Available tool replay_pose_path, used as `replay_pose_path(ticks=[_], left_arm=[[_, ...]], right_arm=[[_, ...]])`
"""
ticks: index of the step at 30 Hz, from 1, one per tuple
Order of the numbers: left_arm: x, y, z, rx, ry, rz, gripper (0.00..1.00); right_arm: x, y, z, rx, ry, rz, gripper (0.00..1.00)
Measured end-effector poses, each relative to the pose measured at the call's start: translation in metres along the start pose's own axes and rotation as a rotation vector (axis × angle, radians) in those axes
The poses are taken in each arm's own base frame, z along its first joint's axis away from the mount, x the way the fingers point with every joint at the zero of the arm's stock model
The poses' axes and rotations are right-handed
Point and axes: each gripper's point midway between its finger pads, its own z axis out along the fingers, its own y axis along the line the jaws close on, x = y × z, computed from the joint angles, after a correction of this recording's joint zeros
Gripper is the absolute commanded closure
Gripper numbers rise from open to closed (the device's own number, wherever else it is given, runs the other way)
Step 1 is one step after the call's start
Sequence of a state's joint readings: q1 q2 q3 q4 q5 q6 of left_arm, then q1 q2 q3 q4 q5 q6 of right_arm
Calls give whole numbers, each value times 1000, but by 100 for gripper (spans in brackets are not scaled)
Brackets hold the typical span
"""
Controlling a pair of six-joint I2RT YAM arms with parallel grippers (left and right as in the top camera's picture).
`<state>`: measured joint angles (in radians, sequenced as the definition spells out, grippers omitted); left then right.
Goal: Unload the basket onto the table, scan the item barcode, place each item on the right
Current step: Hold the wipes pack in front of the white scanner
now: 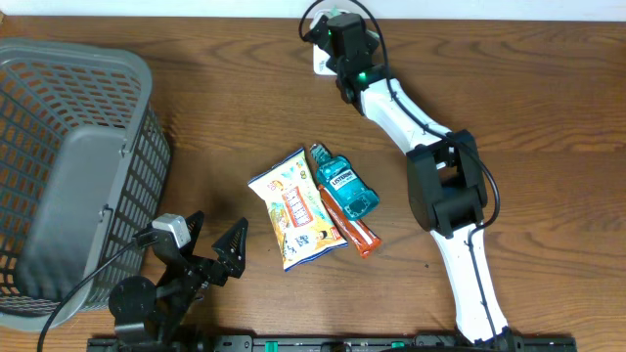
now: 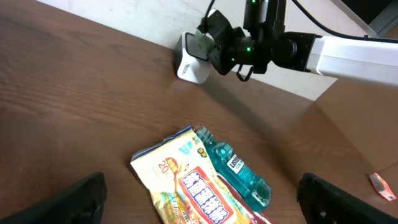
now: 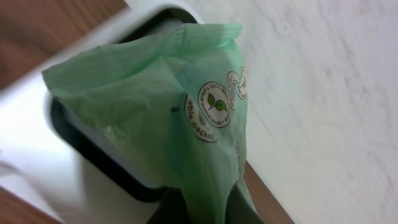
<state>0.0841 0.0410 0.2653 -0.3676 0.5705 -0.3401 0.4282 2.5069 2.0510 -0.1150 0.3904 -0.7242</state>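
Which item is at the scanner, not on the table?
The green plastic packet, held at the white scanner; snack bag, blue bottle and orange bar lie together on the table.

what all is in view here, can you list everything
basket: 1, grey mesh, left side of the table
snack bag: 1, yellow and white, table centre
mouthwash bottle: 1, teal, lying against the snack bag's right edge
wrapped bar: 1, orange-red, partly under the bottle
scanner: 1, white with a dark window, far edge by the wall
green bag: 1, pale green plastic, held in front of the scanner window
scrap: 1, orange and white, right side of the table, too small to identify
table: 1, brown wood
left arm: 1, black, bottom left, jaws open and empty
right arm: 1, white and black, reaching to the scanner, jaws shut on the green bag
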Motion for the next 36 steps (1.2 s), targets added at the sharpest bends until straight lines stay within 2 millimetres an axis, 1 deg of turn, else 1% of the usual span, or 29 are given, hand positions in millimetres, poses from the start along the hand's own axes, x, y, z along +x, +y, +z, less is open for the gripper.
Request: replay_pose_path(ticks=[2,5,9,15,19,24,31,36], left_arm=[[0,0,0,0,0,0,2],[0,0,0,0,0,0,2],[0,0,0,0,0,0,2],[0,0,0,0,0,0,2],[0,0,0,0,0,0,2],[0,0,0,0,0,0,2],[0,0,0,0,0,0,2],[0,0,0,0,0,0,2]], right_arm=[[-3,4,-1,-10,-10,-4,99],[-5,4,-2,-6,-13,-21,99],[-1,-3,-1,22,9,-74,99],[6,-11,2,44,29,-156,96],[14,-15,6,49,45,-190,96],[17,-17,8,50,48,-202,95],[14,-15,17,81,25,-194,96],[14,-16,21,111,26,-199,99]])
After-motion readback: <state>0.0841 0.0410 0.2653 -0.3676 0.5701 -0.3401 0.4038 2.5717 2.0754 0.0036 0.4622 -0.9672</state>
